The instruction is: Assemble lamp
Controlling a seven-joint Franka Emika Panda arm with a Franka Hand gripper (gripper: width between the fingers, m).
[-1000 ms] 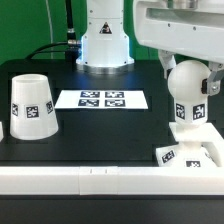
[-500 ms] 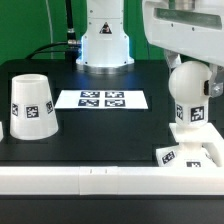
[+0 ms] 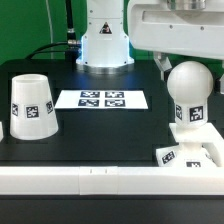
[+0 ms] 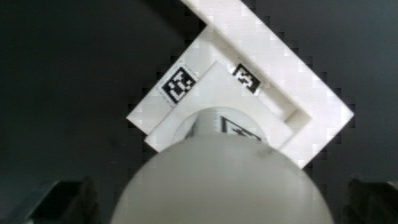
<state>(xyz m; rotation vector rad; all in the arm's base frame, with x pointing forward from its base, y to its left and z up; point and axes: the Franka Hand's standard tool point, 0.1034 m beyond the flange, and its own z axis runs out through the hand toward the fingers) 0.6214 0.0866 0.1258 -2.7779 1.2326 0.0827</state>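
Note:
The white ball-shaped bulb [image 3: 190, 85] stands upright with its tagged neck on the flat square base [image 3: 205, 150] at the exterior view's right. My gripper [image 3: 188, 66] hangs over the bulb's top. Its dark fingers stand apart on either side of the ball and grip nothing, so it is open. In the wrist view the bulb [image 4: 222, 180] fills the foreground, with the base [image 4: 267, 100] beyond it and the gripper [image 4: 217, 206] spread wide around the ball. The cone-shaped shade [image 3: 32, 105] stands on the table at the exterior view's left.
The marker board [image 3: 102, 99] lies flat in the middle at the back. The arm's white pedestal [image 3: 105, 40] stands behind it. A white rail [image 3: 100, 181] runs along the table's front edge, close to the base.
My gripper has opened wider, so more of the bulb's ball shows. The bulb, base and shade have stayed in place.

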